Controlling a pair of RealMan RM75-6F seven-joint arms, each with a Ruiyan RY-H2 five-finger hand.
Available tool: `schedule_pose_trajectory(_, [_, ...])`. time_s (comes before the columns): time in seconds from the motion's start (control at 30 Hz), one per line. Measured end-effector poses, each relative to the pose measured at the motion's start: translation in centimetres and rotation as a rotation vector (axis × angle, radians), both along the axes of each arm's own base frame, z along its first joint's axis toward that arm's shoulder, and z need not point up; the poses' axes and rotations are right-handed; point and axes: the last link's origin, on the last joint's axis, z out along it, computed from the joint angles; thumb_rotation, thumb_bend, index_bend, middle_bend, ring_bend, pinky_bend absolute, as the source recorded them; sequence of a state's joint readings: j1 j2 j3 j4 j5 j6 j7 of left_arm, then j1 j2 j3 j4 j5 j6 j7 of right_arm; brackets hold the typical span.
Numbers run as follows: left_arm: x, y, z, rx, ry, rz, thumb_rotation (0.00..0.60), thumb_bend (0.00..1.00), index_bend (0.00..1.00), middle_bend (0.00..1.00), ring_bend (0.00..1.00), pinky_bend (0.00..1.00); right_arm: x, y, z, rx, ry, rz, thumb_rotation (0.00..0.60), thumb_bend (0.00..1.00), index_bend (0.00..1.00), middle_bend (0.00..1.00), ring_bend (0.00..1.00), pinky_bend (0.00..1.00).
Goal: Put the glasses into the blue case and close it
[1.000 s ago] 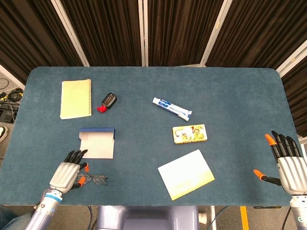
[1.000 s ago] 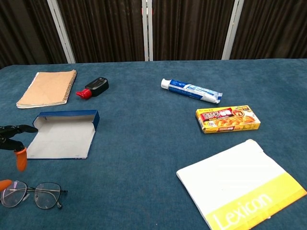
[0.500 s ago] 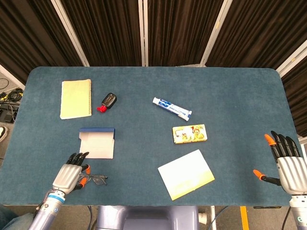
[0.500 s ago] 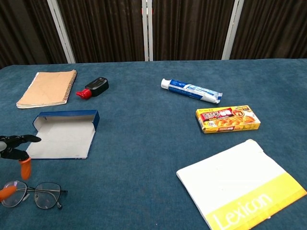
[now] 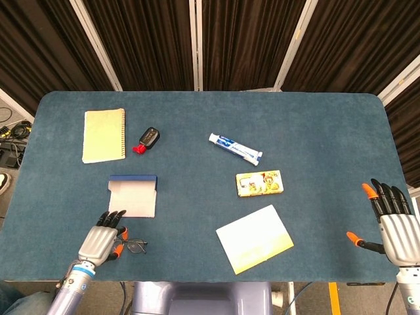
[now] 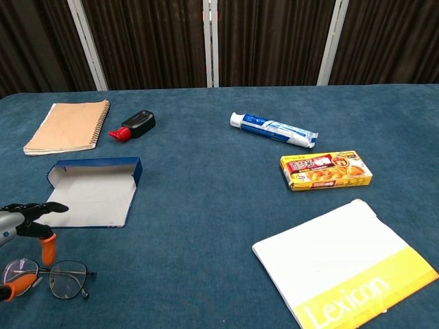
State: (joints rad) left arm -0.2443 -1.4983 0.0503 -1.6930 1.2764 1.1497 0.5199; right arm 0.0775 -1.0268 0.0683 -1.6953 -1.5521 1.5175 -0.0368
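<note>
The glasses [image 5: 136, 247] lie flat near the table's front left edge, thin dark frame and clear lenses [image 6: 66, 279]. My left hand [image 5: 102, 243] is down at their left end with its fingers spread. In the chest view one orange fingertip [image 6: 47, 247] stands just above the frame and another sits at the left lens; nothing is gripped. The blue case [image 5: 133, 197] lies open just beyond, its pale inside [image 6: 92, 195] facing up. My right hand [image 5: 392, 226] stays at the far right edge, fingers apart and empty.
A spiral notebook [image 5: 104, 135] and a black-and-red marker [image 5: 147, 139] lie at the back left. A toothpaste tube [image 5: 235, 149], a yellow curry box [image 5: 259, 183] and a white-and-yellow Lexicon booklet [image 5: 254, 238] occupy the middle right.
My left hand has drawn back toward the front edge and slightly right, lowering its fingertips around the left lens. Glasses, case and right hand have not moved.
</note>
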Motion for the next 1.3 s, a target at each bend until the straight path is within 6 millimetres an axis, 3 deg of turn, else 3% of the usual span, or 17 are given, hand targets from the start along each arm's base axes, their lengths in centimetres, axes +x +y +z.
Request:
schedule_pose_trajectory(0.57, [0.0,0.0,-0.2,-0.006,0.008,0.004,0.600,0.46,0.56,0.00,0.00,0.00,0.0,0.0,-0.1,0.002,0.002,-0.002,0.600,0.00,0.00,0.00,0.00,0.00])
schedule_pose_trajectory(0.8, [0.2,0.1,-0.1,0.007,-0.007,-0.007,0.600,0.52,0.61,0.00,0.00,0.00,0.0,0.0,-0.2,0.005,0.004,-0.002,0.600,0.00,0.00,0.00,0.00,0.00])
schedule_pose_trajectory(1.3, [0.9,0.9,0.4,0.031,-0.066,-0.020,0.600,0.53,0.63,0.00,0.00,0.00,-0.1,-0.1,-0.3,0.010,0.009,-0.007,0.600,0.00,0.00,0.00,0.00,0.00])
